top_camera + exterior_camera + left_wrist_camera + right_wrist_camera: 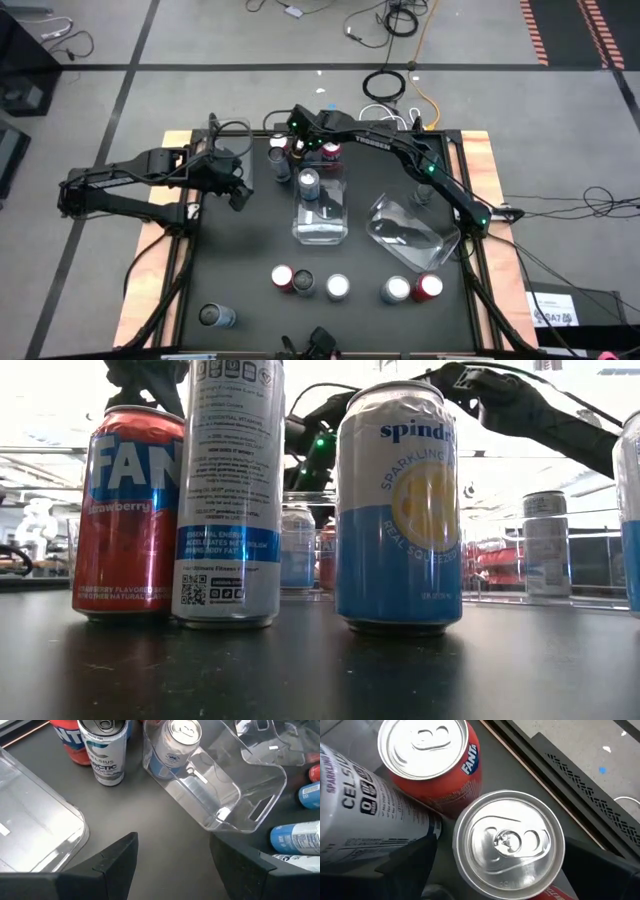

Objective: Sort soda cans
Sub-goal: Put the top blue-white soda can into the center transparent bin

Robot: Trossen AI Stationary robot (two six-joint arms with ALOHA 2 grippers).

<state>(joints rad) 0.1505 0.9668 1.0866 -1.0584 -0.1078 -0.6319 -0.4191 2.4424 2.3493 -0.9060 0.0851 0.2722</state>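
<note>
The dark bench (240, 250) fills the middle of the high view, with both arms reaching in from its left and right edges. Near the centre stands a clear bin (322, 205) with one blue-silver can (309, 183) upright at its upper end; a second clear bin (410, 232) sits tilted to its right, and a third clear bin (35, 820) shows in the left wrist view, at the left of that frame. The right arm stretches across to the upper middle of the high view, where the right pincer (495, 870) is spread wide around the top of a red can (507, 845), its dark fingers on either side of it, not seen pinching; right beside it stands a red Fanta can (437, 762), and a white Celsius can (365, 815) leans in touching that one. The left pincer (172, 855) hangs at the left of the high view, above bare bench, spread and gripping nothing. Along the lower part of the high view runs a row of upright cans: a red one (283, 277), a dark-topped one (304, 283), a silver-topped one (338, 287), a blue-silver one (397, 289) and another red one (429, 287). One more can (216, 316) lies at the lower left.
</note>
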